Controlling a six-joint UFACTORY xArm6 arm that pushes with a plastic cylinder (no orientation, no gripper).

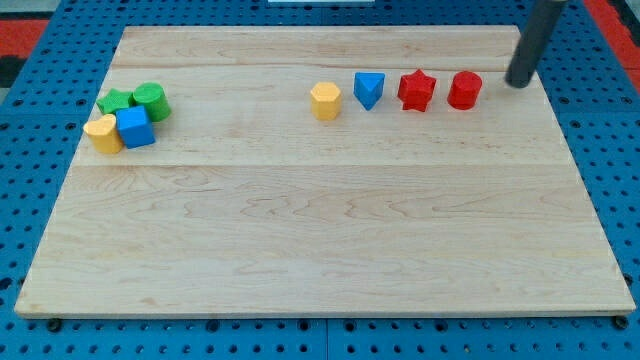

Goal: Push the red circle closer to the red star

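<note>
The red circle [465,90] stands on the wooden board near the view's top right. The red star [416,90] stands just left of it with a small gap between them. My tip [518,84] is the lower end of the dark rod that comes in from the view's top right. It rests to the right of the red circle, apart from it, at about the same height in the view.
A blue triangle-like block [369,90] and a yellow hexagon-like block [326,101] stand left of the red star in a row. At the view's left a green star [115,101], a green circle [151,101], a yellow block [103,133] and a blue cube [134,128] cluster together. The board's right edge [590,190] is near my tip.
</note>
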